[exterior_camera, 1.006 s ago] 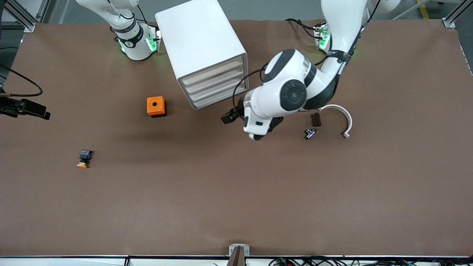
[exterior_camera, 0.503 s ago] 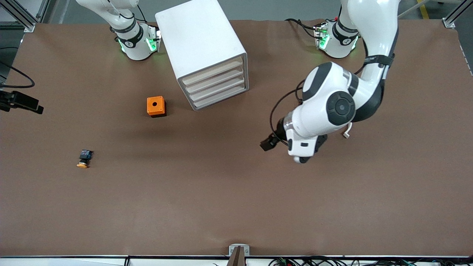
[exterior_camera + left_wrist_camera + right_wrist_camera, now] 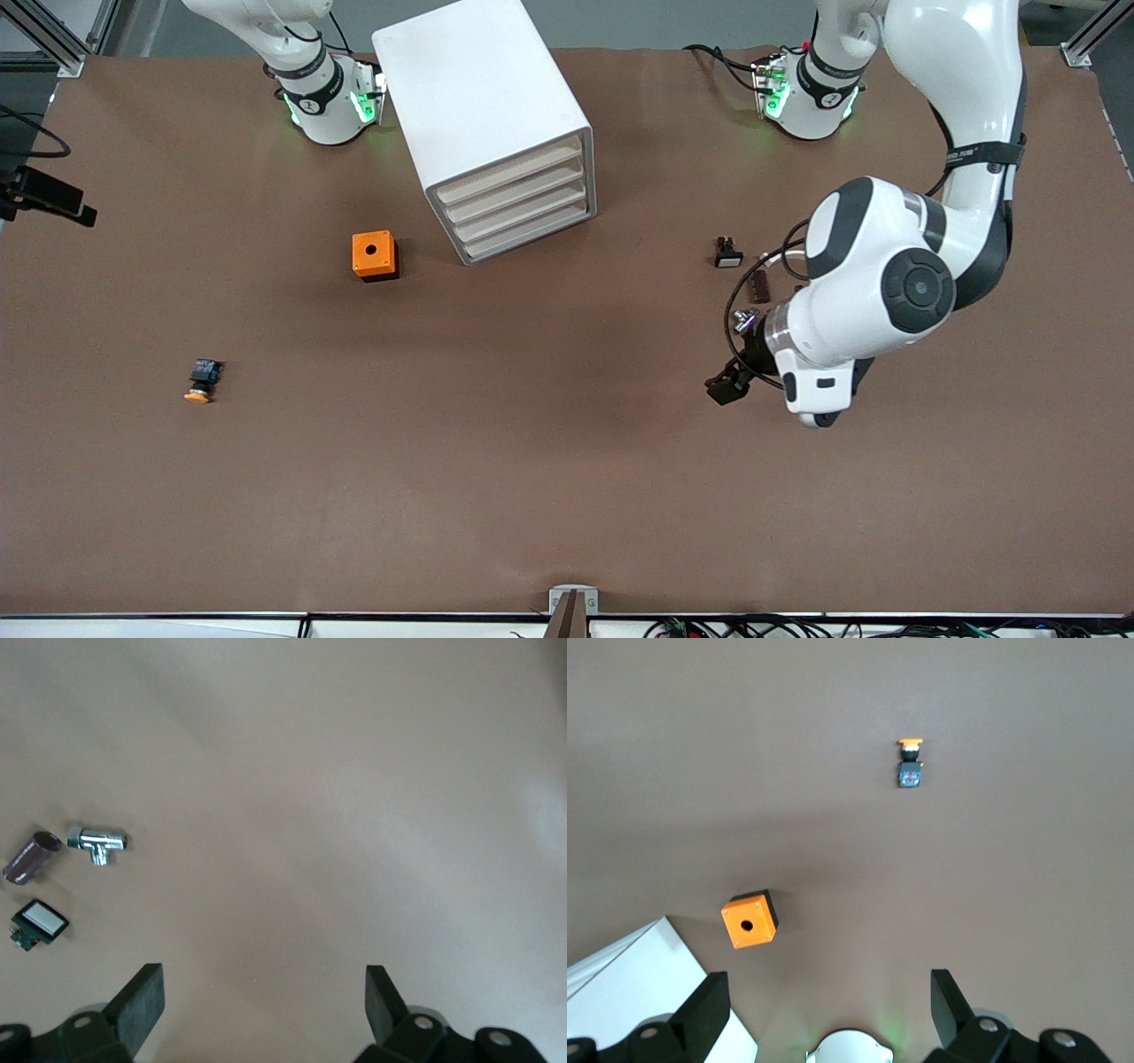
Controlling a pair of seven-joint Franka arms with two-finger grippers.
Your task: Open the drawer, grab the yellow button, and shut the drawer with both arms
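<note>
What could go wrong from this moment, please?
1. The button lies loose on the bare table, near the right arm's end, so a careless pass may knock it away.
2. The open left claw hangs well above the table near the small metal fitting; it may brush this part if it comes down.

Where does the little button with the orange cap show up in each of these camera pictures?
Front view: the button lies on the table toward the right arm's end, nearer the camera than the orange box.
Left wrist view: not in it.
Right wrist view: the button lies on bare table, apart from the orange box.
Shared landmark: the orange box.
</note>
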